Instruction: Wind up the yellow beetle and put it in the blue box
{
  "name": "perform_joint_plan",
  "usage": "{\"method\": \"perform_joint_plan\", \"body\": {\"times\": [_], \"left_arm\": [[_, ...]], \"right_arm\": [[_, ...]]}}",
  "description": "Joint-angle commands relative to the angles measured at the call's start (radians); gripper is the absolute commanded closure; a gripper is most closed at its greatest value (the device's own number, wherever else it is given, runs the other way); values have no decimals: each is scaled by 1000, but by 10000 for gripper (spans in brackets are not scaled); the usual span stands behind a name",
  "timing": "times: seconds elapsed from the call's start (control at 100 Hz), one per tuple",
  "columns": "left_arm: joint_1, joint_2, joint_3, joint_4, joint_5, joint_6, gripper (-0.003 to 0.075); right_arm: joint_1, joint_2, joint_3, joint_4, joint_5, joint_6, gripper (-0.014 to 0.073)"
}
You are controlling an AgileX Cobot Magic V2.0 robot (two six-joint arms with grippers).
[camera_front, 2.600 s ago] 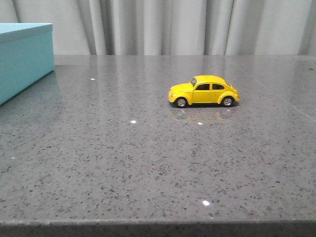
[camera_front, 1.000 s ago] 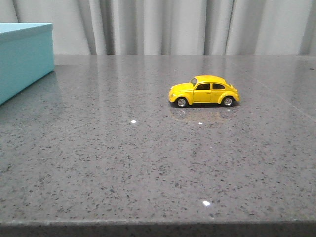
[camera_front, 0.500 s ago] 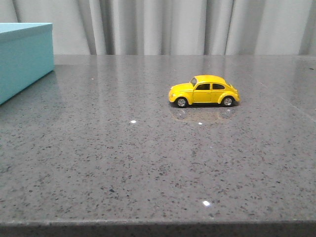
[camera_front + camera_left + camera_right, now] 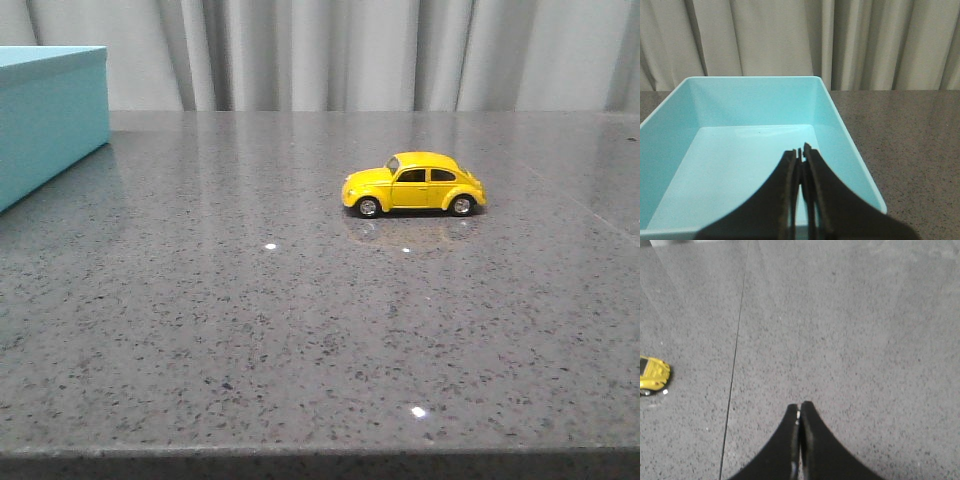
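Note:
The yellow beetle (image 4: 413, 185) stands on its wheels on the grey stone table, right of centre, nose to the left. Part of it also shows at the edge of the right wrist view (image 4: 652, 374). The blue box (image 4: 48, 112) sits at the far left; in the left wrist view it is open-topped and empty (image 4: 747, 160). My left gripper (image 4: 800, 151) is shut and empty, held over the box's inside. My right gripper (image 4: 799, 407) is shut and empty above bare table, well apart from the beetle. Neither gripper shows in the front view.
The speckled grey table (image 4: 300, 330) ends at a front edge at the bottom of the front view. A thin seam (image 4: 732, 385) runs through the tabletop between the beetle and my right gripper. Pale curtains (image 4: 350, 50) hang behind the table.

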Motion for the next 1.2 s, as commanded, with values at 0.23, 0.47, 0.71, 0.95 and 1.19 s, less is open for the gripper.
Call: {"method": "perform_joint_plan", "body": {"times": [0.23, 0.47, 0.71, 0.95, 1.19], "left_arm": [[-9, 10, -36, -3, -61, 0, 736], [-9, 10, -37, -2, -12, 0, 414], [-9, 22, -86, -2, 85, 0, 295], [-9, 69, -181, -2, 163, 0, 295], [-9, 106, -215, -2, 174, 0, 295]], "right_arm": [[88, 183, -210, 5, 62, -11, 636], [179, 398, -406, 25, 190, -11, 361], [293, 610, -610, 55, 306, 23, 177], [416, 821, -807, 51, 389, 87, 137], [505, 1015, -987, -27, 509, 213, 73]]}}
